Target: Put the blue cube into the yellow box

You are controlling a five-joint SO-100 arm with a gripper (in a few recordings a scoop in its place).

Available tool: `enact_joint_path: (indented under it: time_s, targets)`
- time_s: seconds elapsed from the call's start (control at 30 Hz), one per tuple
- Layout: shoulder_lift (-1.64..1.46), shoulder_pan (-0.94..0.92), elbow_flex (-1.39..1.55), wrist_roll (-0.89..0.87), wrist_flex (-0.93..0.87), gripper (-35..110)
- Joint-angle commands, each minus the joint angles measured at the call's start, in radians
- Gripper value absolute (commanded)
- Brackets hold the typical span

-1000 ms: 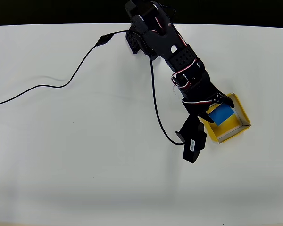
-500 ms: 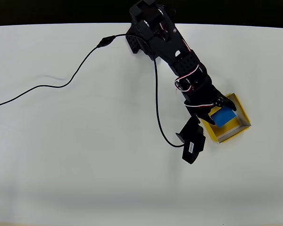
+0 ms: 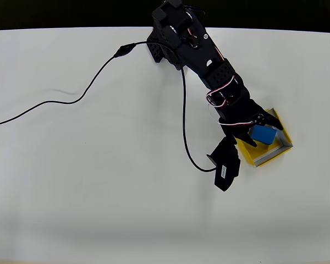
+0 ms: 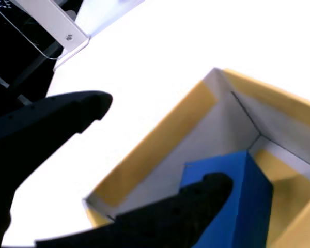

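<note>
In the overhead view the yellow box (image 3: 270,154) sits at the right of the white table. The blue cube (image 3: 263,134) lies inside it, slightly tilted. My black gripper (image 3: 254,130) hangs over the box's left part and is open. In the wrist view the cube (image 4: 245,206) rests on the floor of the box (image 4: 160,137) near a corner. My gripper (image 4: 168,140) is spread wide there. One finger lies against the cube's side and the other is far off, over the table.
A black cable (image 3: 71,100) runs from the arm's base across the table's left half to the left edge. The table's dark back edge (image 3: 71,27) is behind the arm. Bare white table lies in front of and left of the box.
The arm has reached a little farther right over the box. The cube has shifted slightly right and sits lower in the box, tilted.
</note>
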State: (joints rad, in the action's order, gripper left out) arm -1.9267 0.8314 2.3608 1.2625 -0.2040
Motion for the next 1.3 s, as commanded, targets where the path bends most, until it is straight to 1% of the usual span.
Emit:
enact_joint_path:
  time_s: [0.0,0.17,0.4,0.5,0.7,0.87,1.07,1.27]
  targets:
    - [-0.061,-0.020,-0.103,0.067,0.029,37]
    - [-0.183,-0.101,-0.095,0.225,0.052,27]
    - [-0.310,-0.325,-0.008,0.405,0.126,10]
    - [-0.379,-0.426,0.067,0.454,0.130,4]
    - [-0.568,-0.580,0.255,0.492,0.067,0]
    - [-0.811,-0.657,0.454,0.531,-0.086,0]
    - [-1.134,-0.733,0.687,0.560,-0.344,0]
    - [-1.397,-0.785,0.784,0.508,-0.692,0]
